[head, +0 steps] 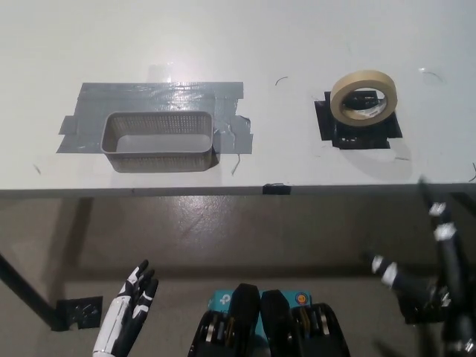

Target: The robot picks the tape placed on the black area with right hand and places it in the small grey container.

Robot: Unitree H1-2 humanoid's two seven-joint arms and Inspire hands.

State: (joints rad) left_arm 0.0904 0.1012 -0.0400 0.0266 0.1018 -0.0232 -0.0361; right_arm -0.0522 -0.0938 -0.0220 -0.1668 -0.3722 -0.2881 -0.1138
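A beige roll of tape point(363, 97) stands tilted on the black patch point(358, 128) at the right of the white table. The small grey mesh container point(158, 140) sits to the left on a patch of grey tape. My black right hand point(430, 256) is raised at the lower right, in front of the table and higher than its top, with its fingers spread and nothing in it. My white left hand point(131, 306) rests at the lower left, below the table, open and holding nothing.
The white table point(245, 44) ends at a front edge running across the middle of the picture. Below it is brown floor, with a dark table leg and foot plate point(76, 312) at the lower left.
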